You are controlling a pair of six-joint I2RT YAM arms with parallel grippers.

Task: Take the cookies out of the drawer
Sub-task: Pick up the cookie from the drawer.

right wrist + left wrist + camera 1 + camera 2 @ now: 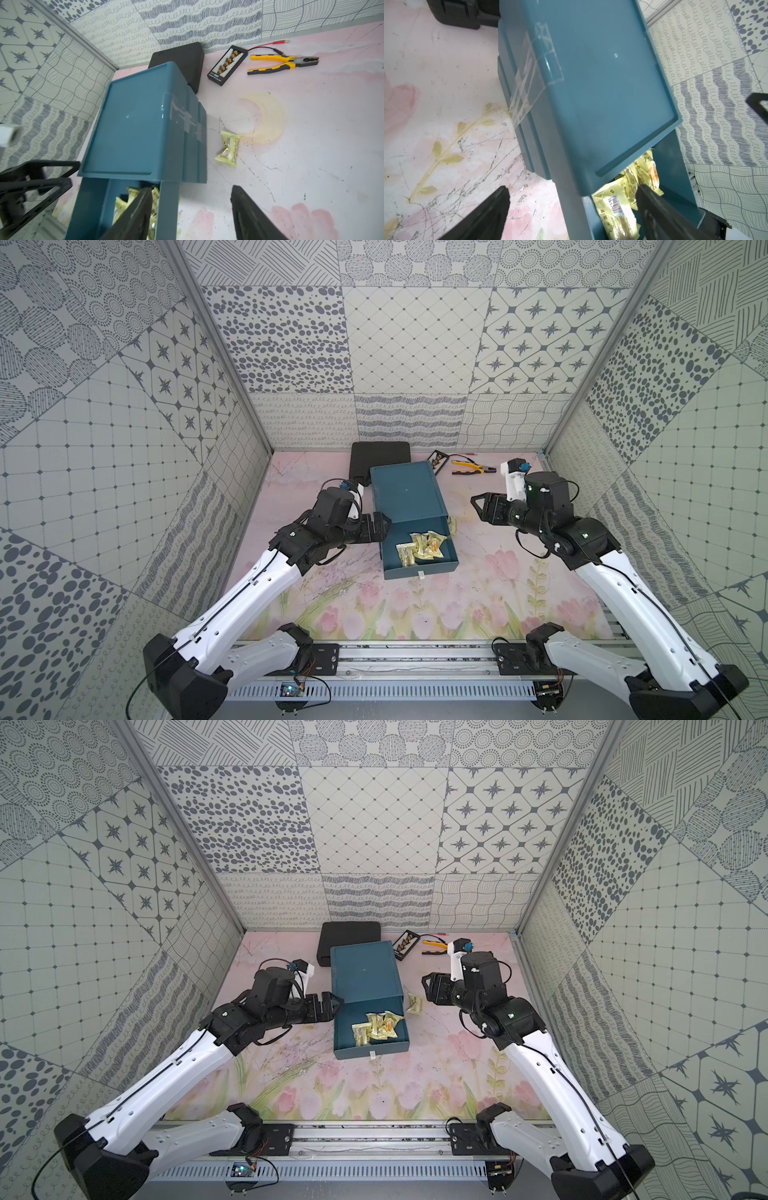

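Note:
A teal cabinet (405, 493) stands mid-table with its drawer (419, 569) pulled out toward the front. Several shiny gold cookies (419, 551) (376, 1029) (618, 207) lie in the drawer. One more gold packet (452, 526) (414, 1004) (228, 148) lies on the table just right of the cabinet. My left gripper (384, 522) (573, 188) is open at the drawer's left wall, one finger on each side of it. My right gripper (478, 506) (191, 188) hangs open and empty to the right of the cabinet, near the loose packet.
A black case (380, 460) sits behind the cabinet against the back wall. A slim black tray of brown pieces (227, 65), yellow-handled pliers (282, 63) and a red-tipped lead (278, 43) lie at the back right. Patterned walls enclose three sides.

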